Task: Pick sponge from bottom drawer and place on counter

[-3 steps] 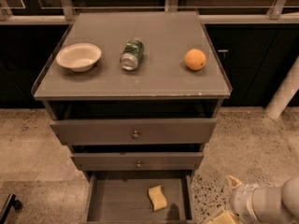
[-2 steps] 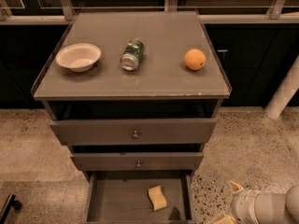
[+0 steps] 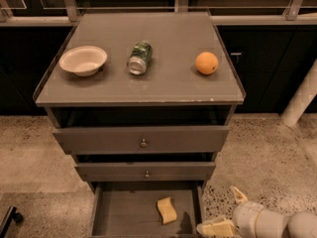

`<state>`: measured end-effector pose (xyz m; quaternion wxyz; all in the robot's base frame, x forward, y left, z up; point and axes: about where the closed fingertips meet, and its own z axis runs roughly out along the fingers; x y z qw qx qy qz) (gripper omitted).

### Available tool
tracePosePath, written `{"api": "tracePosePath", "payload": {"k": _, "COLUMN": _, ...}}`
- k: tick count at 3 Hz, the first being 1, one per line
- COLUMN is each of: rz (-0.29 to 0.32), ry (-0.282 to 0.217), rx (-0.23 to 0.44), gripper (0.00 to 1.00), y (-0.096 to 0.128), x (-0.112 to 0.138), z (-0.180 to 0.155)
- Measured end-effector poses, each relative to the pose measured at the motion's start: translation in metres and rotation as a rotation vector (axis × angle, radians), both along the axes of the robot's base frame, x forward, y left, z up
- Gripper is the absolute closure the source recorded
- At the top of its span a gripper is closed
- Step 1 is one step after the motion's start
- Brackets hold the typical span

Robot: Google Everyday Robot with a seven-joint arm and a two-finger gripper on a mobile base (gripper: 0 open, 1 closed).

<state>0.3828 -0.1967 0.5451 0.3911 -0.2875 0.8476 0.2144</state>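
The pale two-finger gripper (image 3: 227, 213), fingers spread and empty, is sinking lower just beside the right wall of the open grey-brown bottom drawer (image 3: 97, 209). The pale yellow wavy-edged foam sponge (image 3: 167, 210) is lying unmoved on the drawer's floor, so the approach is closing in but the grasp is yet to come.

no writing can be read anywhere, not even on the green and silver metal can (image 3: 139, 58) lying on its side. the pale two-finger gripper (image 3: 226, 213) sits at bottom right.

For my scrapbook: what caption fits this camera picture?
Sponge in open bottom drawer, robot's tool beside it; bowl, can, orange on counter.
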Motion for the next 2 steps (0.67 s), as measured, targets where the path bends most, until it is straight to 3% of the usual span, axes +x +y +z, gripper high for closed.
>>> {"api": "tracePosePath", "payload": {"k": 1, "rz": -0.028, "ry": -0.063, "rx": 0.022, "gripper": 0.0, "y": 0.012, "x": 0.031, "z": -0.031}}
{"api": "tracePosePath", "payload": {"k": 2, "rz": -0.041, "ry": -0.056, "rx": 0.034, "gripper": 0.0, "y": 0.014, "x": 0.032, "z": -0.042}}
